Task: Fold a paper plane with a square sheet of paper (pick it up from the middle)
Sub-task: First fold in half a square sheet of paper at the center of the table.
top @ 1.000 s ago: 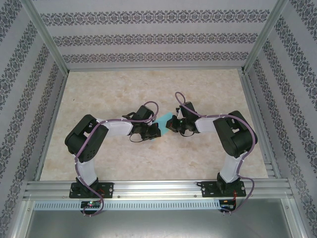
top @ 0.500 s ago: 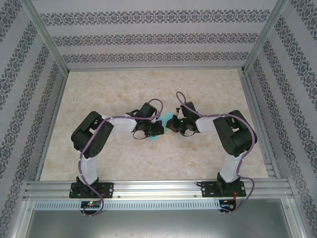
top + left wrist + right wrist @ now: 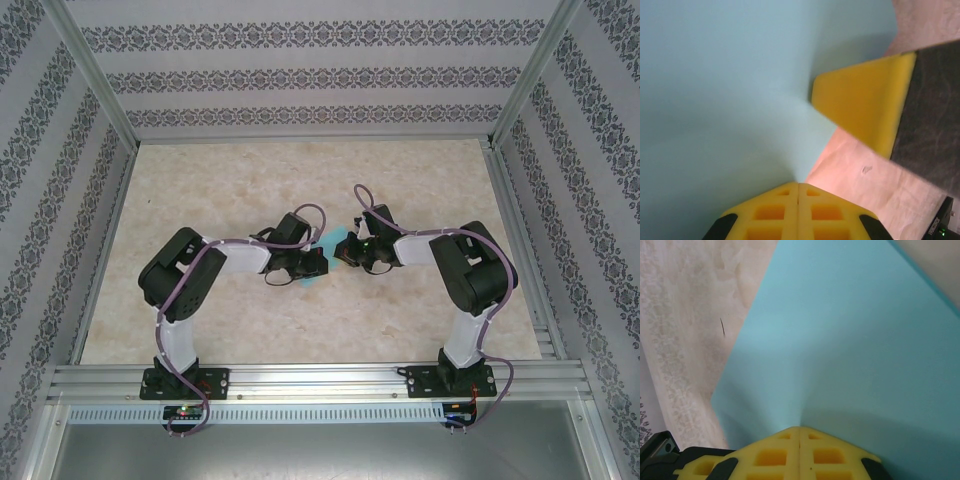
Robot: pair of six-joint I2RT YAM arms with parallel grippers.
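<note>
My left gripper (image 3: 798, 186) and right gripper (image 3: 800, 429) were both pinched shut on the square sheet of paper (image 3: 850, 340). It spread straight ahead of each, spanning between the two.

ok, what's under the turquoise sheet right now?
Beige table shows past the square sheet of paper at its edges. Whatever lies directly beneath is covered by the paper. The left gripper and right gripper are both shut on it.

From above, the left gripper (image 3: 303, 266) and right gripper (image 3: 352, 254) hide most of the paper (image 3: 326, 243), so its shape cannot be told. Both wrist views cut it off, blurred.
</note>
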